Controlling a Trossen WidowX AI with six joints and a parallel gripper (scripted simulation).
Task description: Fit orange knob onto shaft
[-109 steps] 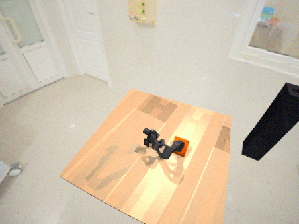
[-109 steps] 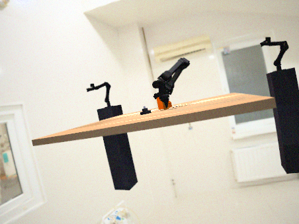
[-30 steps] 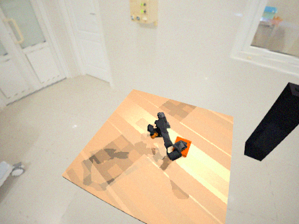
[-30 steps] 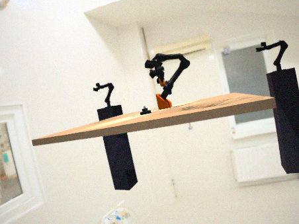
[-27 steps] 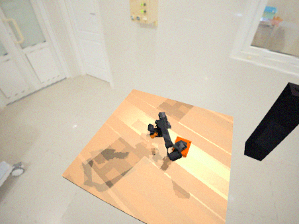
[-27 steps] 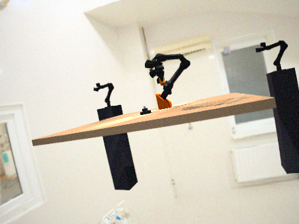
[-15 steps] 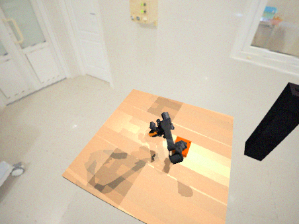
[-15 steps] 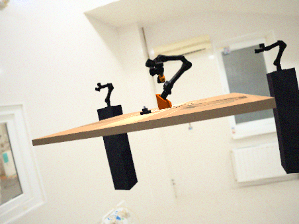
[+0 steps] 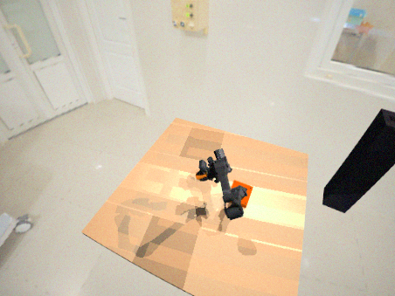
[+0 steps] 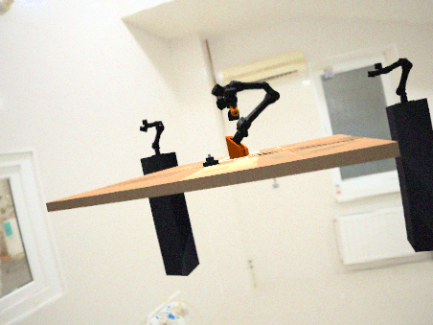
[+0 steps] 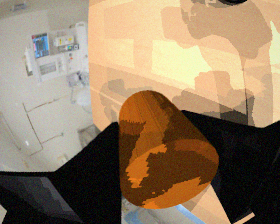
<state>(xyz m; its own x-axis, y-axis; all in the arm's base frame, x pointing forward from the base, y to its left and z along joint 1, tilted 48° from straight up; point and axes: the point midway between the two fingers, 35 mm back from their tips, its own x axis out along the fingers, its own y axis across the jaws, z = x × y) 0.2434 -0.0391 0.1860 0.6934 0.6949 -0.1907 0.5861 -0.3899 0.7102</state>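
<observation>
My gripper (image 9: 201,175) (image 10: 234,112) (image 11: 149,122) is shut on the orange knob (image 9: 200,177) (image 10: 235,111) (image 11: 160,160) and holds it well above the table. In the wrist view the knob is a tapered cone between the black fingers, its narrow end toward the top and its wide end toward the bottom. No hole shows on it. The round dark pedestal (image 10: 211,162) stands on the table with its short shaft (image 10: 209,156) upright, below and left of the gripper in the exterior view. Only an edge of the pedestal (image 11: 233,1) shows in the wrist view. The shaft's flat side cannot be made out.
The wooden table (image 9: 245,259) (image 10: 287,165) carries the arm's orange base plate (image 9: 248,191) (image 10: 237,149). Dark shadows of the arm lie across the tabletop. Black pillars (image 10: 172,237) (image 10: 412,179) (image 9: 363,163) stand beyond the table; two in the exterior view carry small arms.
</observation>
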